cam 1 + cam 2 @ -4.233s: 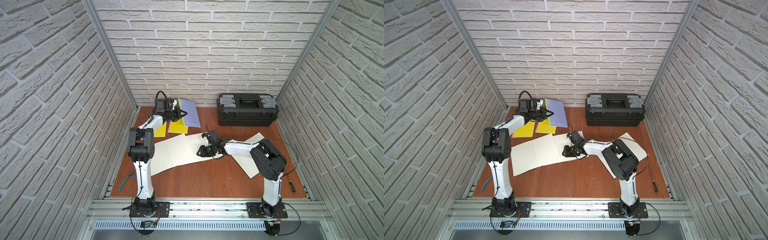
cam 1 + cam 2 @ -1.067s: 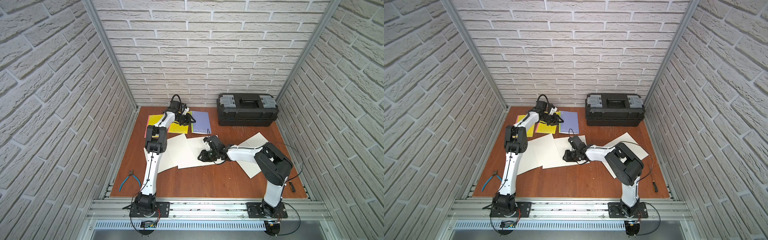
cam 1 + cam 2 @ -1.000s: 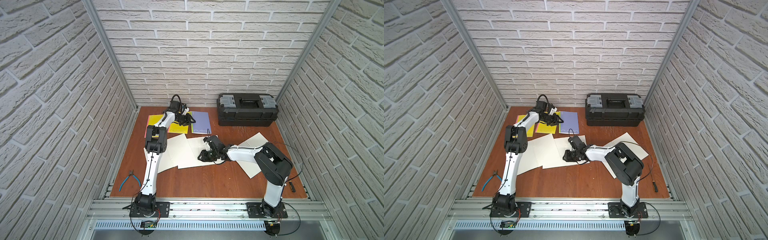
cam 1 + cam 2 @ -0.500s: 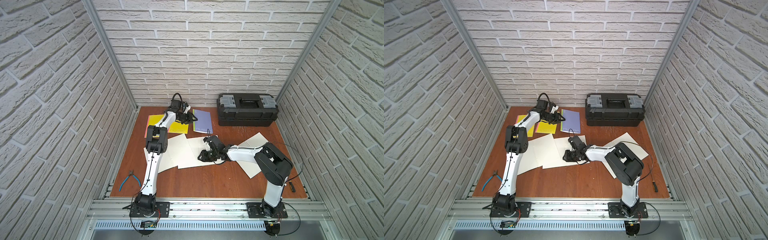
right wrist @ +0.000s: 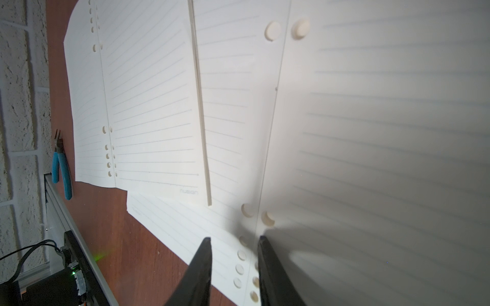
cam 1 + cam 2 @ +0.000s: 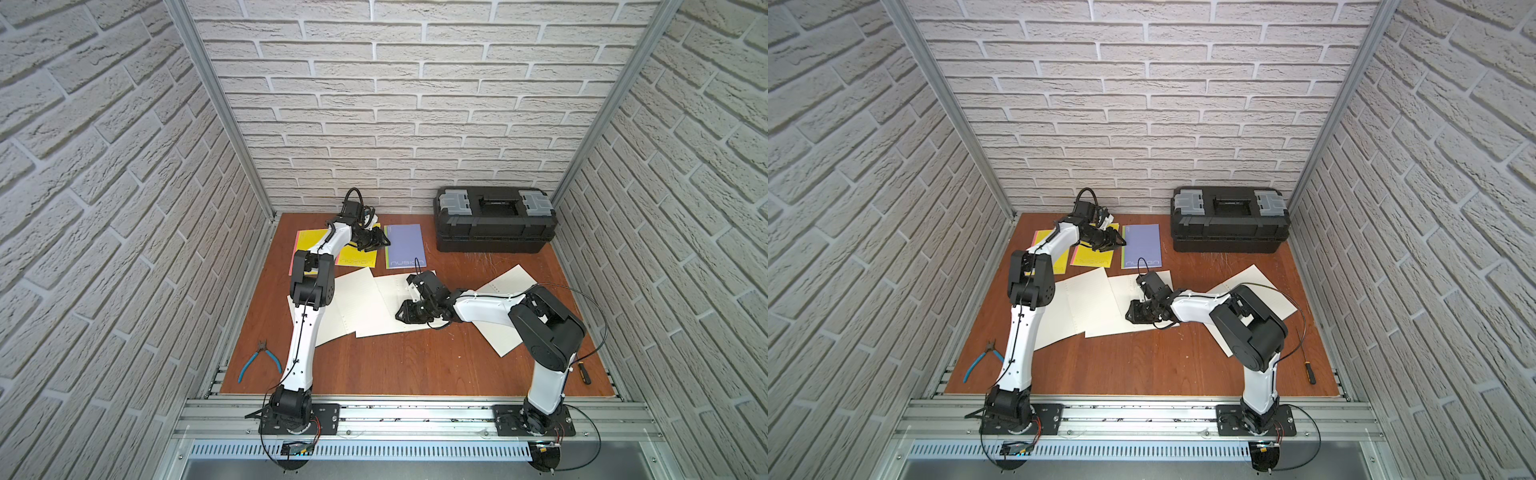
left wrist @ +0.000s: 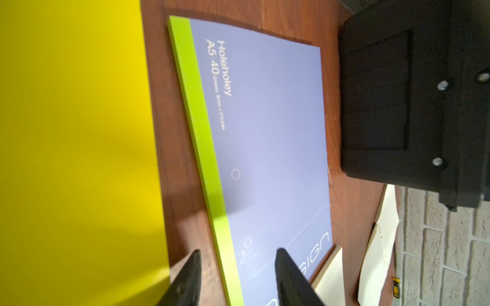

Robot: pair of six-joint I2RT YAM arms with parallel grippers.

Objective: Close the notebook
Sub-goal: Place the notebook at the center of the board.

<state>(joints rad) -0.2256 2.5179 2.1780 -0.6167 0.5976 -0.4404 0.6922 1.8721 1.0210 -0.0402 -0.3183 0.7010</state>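
The purple notebook (image 6: 405, 246) (image 6: 1142, 246) lies closed and flat at the back of the table. Its green spine strip (image 7: 204, 148) faces my left gripper. My left gripper (image 6: 384, 242) (image 7: 237, 253) hovers low at that spine edge. It is open, and its fingers are apart with nothing gripped between them. My right gripper (image 6: 400, 316) (image 5: 235, 239) rests low over white lined pages (image 5: 371, 132) at mid-table. Its fingers stand a narrow gap apart over the punched holes, with nothing clamped between them.
Two yellow notebooks (image 6: 357, 257) (image 6: 305, 249) lie left of the purple one. A black toolbox (image 6: 494, 218) stands at the back right. White lined sheets (image 6: 357, 299) (image 6: 505, 307) are spread mid-table. Blue pliers (image 6: 259, 359) lie front left and a screwdriver (image 6: 584, 374) lies front right.
The purple cover, tilted up in my left gripper about four seconds ago, now lies flat. Over the last second the left fingers have spread a little. The right arm has not moved.
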